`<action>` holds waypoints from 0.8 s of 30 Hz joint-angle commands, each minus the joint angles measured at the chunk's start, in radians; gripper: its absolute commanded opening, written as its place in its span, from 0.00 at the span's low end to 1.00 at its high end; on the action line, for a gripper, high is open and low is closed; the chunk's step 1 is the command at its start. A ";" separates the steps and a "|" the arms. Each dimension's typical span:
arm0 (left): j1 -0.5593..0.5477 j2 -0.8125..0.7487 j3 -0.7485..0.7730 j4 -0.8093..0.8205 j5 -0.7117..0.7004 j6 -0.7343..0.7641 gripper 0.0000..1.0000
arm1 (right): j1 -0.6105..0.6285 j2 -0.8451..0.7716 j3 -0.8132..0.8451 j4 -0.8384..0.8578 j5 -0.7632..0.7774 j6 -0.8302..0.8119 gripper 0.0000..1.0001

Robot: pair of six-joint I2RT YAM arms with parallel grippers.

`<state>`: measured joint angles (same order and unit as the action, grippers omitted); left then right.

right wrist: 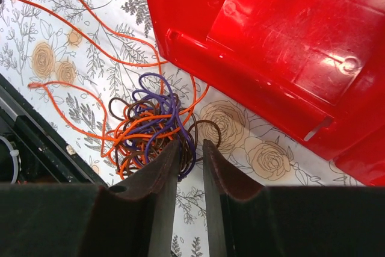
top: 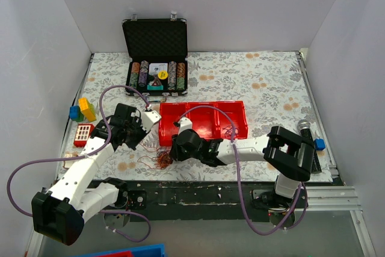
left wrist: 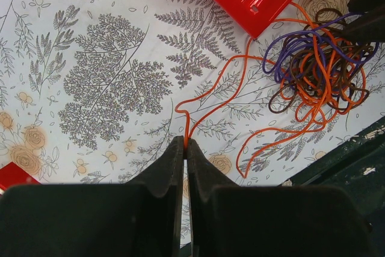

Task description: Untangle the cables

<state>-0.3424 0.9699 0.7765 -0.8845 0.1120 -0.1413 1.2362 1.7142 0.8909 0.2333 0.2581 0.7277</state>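
far left of the surface (top: 258, 82), by the wall: a few toy blocks (top: 83, 110), yellow, blue & green. a red toy (top: 84, 133) w/ white keys sits just nearer the arm bases.

next the left hand (left wrist: 184, 144), low over the flowered cloth. its fingers are pressed together, pinching one orange strand (left wrist: 187, 129) right at the tips. from there the strand runs off across the cloth toward the clump.

at the back, a bit right of that hand, an open black case (top: 155, 46) stands w/ its lid up, rows of chips (top: 144, 75) inside.

the cables (top: 162, 161) lie near the front edge, btwn the two hands, just beside the near left corner of the red tray (top: 204, 121). it's a small knot of orange, purple & brown wire. a few orange loops trail out to the left, flat on the cloth.

the right hand (right wrist: 191, 147) is down on the clump's right side. its fingers are close together w/ a slim gap left, and the tips pinch a bunch of purple & brown strands.

the tray has 3 compartments side by side, and some thin purple cable shows in the right one.

far right, near the edge: a dark stick-like thing (top: 305, 128) w/ a silvery top, can't tell what it is. a small blue piece (top: 319, 144) sits just beside it.
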 commanded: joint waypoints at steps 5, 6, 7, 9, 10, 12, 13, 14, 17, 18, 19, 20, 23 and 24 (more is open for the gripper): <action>-0.003 -0.022 -0.014 0.022 0.000 0.011 0.00 | 0.002 -0.008 0.030 0.049 -0.002 -0.001 0.09; -0.003 -0.023 -0.019 0.024 -0.003 0.012 0.00 | 0.002 -0.019 0.019 0.047 0.003 0.001 0.05; -0.003 -0.023 -0.022 0.025 -0.006 0.014 0.00 | 0.000 -0.034 0.008 0.043 0.013 -0.001 0.01; -0.003 -0.028 -0.032 0.032 -0.017 0.017 0.00 | 0.002 -0.073 -0.020 0.018 0.023 0.009 0.01; -0.003 -0.028 -0.034 0.036 -0.023 0.017 0.00 | 0.008 -0.097 -0.039 -0.006 0.038 0.012 0.01; -0.003 -0.027 -0.043 0.051 -0.043 0.013 0.00 | 0.023 -0.163 -0.079 -0.064 0.087 0.030 0.01; -0.003 -0.023 -0.045 0.058 -0.054 0.006 0.00 | 0.032 -0.198 -0.102 -0.099 0.116 0.039 0.01; -0.003 -0.020 -0.045 0.065 -0.063 -0.001 0.00 | 0.042 -0.229 -0.124 -0.135 0.148 0.058 0.01; -0.003 -0.013 -0.046 0.073 -0.055 -0.026 0.00 | 0.074 -0.349 -0.210 -0.231 0.216 0.123 0.01; -0.003 -0.016 -0.045 0.073 -0.037 -0.029 0.00 | 0.080 -0.399 -0.245 -0.280 0.239 0.146 0.01; -0.003 -0.019 -0.045 0.071 -0.028 -0.032 0.00 | 0.091 -0.447 -0.280 -0.305 0.254 0.176 0.01; -0.003 -0.023 -0.045 0.079 -0.025 -0.035 0.00 | 0.098 -0.500 -0.306 -0.348 0.273 0.212 0.01; -0.003 -0.020 -0.063 0.090 -0.041 -0.031 0.00 | 0.127 -0.661 -0.357 -0.550 0.354 0.329 0.01; -0.003 -0.019 -0.074 0.097 -0.054 -0.026 0.00 | 0.140 -0.709 -0.363 -0.624 0.386 0.384 0.01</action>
<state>-0.3428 0.9672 0.7284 -0.8227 0.0750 -0.1646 1.3434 1.1629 0.5655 -0.0921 0.4812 0.9169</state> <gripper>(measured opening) 0.017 0.024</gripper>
